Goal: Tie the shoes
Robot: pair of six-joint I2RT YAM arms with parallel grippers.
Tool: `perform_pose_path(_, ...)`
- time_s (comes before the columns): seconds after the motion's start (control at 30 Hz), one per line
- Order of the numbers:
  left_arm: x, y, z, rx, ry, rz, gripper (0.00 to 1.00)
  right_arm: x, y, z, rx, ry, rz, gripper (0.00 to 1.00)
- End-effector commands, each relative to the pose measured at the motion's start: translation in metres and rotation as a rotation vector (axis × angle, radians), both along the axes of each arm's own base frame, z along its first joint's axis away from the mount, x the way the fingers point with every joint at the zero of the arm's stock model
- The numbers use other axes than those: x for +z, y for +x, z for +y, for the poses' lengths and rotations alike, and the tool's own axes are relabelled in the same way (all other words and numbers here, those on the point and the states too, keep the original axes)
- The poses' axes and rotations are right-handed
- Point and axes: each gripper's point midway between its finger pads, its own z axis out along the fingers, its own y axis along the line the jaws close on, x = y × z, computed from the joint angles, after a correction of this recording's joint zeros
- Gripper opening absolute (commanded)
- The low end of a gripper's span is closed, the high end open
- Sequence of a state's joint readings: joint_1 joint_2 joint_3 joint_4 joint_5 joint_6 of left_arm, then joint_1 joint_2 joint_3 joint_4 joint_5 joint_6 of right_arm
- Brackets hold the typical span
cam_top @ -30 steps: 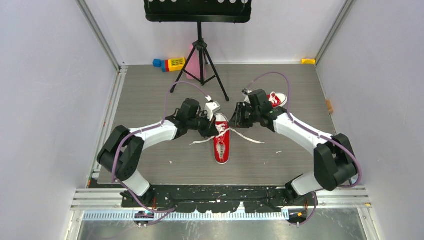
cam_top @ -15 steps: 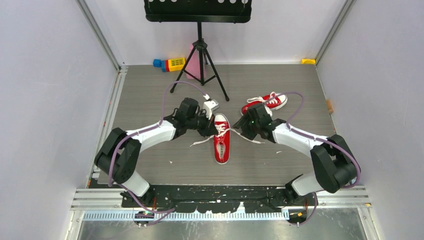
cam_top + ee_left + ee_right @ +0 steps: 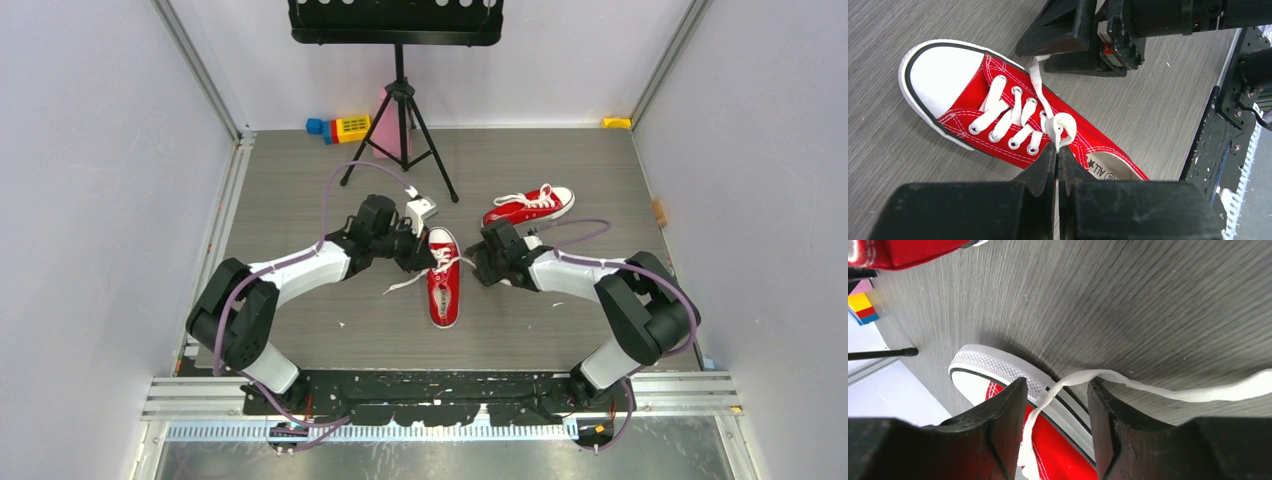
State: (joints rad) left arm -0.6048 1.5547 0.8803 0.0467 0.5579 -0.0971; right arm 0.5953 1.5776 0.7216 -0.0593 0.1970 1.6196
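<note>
1. The grey wooden table [image 3: 300, 180] is carrying everything, with a black tripod stand [image 3: 400, 100] standing at its far edge
2. The left arm [image 3: 300, 265] and the right arm [image 3: 590, 275] are reaching inward from either side, their claws meeting over the middle of the table
3. The near shoe [image 3: 443, 290] is lying flat at the table's centre between the two claws, its toe pointing away from the arm bases; the far shoe [image 3: 530, 205] is sitting apart, beyond the right arm
4. Coloured toy blocks [image 3: 345, 127] are lying near the stand's left leg
5. The left claw [image 3: 1057, 150] is pinching tight on the lace loop [image 3: 1064, 125] above the near shoe's tongue
6. The right claw [image 3: 1055, 385] is standing partly wide beside the near shoe's white rubber edge, with a loose lace end [image 3: 1148, 387] running between its fingers without being squeezed
</note>
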Motion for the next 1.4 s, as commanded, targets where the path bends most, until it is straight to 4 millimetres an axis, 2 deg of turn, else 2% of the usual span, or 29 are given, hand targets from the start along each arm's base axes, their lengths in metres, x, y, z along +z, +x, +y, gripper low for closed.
perform_pose_path(0.0, 0.01, 0.005, -0.005, -0.006, -0.019, -0.029, 0.0, 0.006, 0.022, 0.006, -0.1, 0.041, -0.036, 0.49)
perform_pose_path(0.13, 0.005, 0.006, -0.002, 0.006, 0.003, -0.027, 0.0, 0.01, 0.026, 0.005, -0.089, 0.014, -0.051, 0.17)
perform_pose_path(0.23, -0.002, 0.009, 0.003, 0.031, 0.038, -0.02, 0.0, 0.016, 0.022, -0.013, -0.102, -0.056, -0.061, 0.02)
perform_pose_path(0.4, -0.02, 0.012, 0.015, 0.086, 0.125, 0.016, 0.0, 0.033, 0.017, -0.046, -0.118, -0.147, -0.107, 0.0)
perform_pose_path(0.77, -0.032, 0.02, 0.032, 0.149, 0.238, -0.02, 0.0, 0.058, -0.001, -0.063, 0.132, -0.319, -0.187, 0.0)
perform_pose_path(0.97, -0.031, 0.02, 0.035, 0.158, 0.312, -0.067, 0.0, 0.076, 0.0, -0.052, 0.303, -0.308, -0.265, 0.0)
perform_pose_path(1.1, -0.014, 0.019, 0.024, 0.103, 0.275, -0.127, 0.0, 0.085, 0.0, -0.026, 0.455, -0.209, -0.36, 0.0)
perform_pose_path(1.2, 0.001, 0.016, 0.013, 0.041, 0.233, -0.172, 0.0, 0.096, -0.002, 0.004, 0.591, -0.104, -0.424, 0.0)
perform_pose_path(1.37, 0.005, 0.016, 0.004, -0.01, 0.209, -0.199, 0.0, 0.106, -0.004, 0.035, 0.728, 0.014, -0.472, 0.0)
